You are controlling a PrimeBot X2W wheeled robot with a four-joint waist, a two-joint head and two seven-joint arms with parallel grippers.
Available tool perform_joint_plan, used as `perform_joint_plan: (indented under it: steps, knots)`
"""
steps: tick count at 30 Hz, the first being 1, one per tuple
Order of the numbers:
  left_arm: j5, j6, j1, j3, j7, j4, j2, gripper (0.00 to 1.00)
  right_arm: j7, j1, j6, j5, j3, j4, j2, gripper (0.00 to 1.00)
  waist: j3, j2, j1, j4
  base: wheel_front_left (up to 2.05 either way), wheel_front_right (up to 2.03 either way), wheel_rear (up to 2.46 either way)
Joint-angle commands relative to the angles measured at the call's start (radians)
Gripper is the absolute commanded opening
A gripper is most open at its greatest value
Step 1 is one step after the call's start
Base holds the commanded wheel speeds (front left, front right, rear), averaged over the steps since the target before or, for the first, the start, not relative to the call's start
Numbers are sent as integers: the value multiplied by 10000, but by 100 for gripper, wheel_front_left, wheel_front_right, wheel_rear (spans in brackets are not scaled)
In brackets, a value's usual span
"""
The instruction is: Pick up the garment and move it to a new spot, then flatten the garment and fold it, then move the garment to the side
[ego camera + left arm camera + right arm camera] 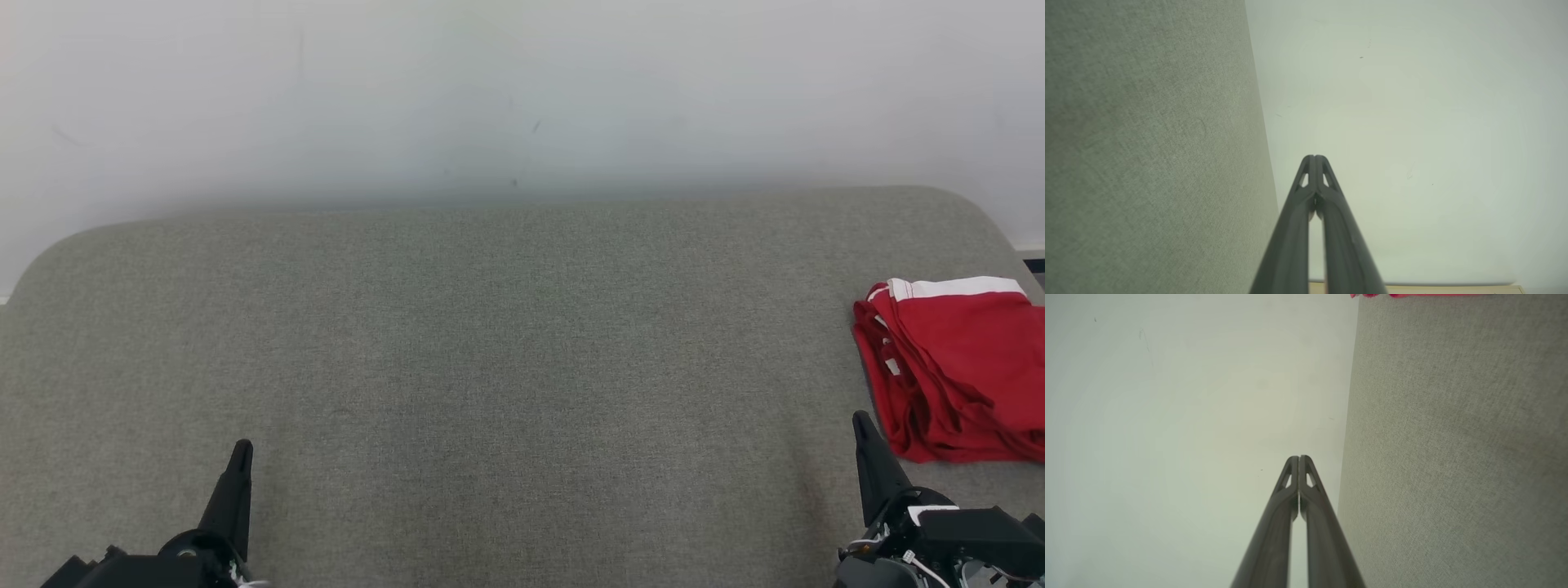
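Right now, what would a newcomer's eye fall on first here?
The red garment with a white band stands out, lying bundled at the right edge of the grey cloth surface. Low in the head view, the left gripper and right gripper point up, fingers shut, holding nothing.

Garment partly beyond right edge

One garment, one desk. Two grippers: left gripper and right gripper. Each has two fingers.

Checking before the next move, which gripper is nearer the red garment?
The right gripper: its tip is beside the red garment, while the left gripper sits far across the grey surface.
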Motion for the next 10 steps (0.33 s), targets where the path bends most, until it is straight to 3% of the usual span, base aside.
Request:
perform_joint_plan:
  steps: [1,10]
  knots:
    - [-46,-11,-106,32,27,-35,53,0,21,-66,7,20,-12,-22,17,0,0,0,0,0,0,0,0]
    - [-46,-11,-106,33,26,-36,53,0,20,-66,8,20,-11,-22,17,0,0,0,0,0,0,0,0]
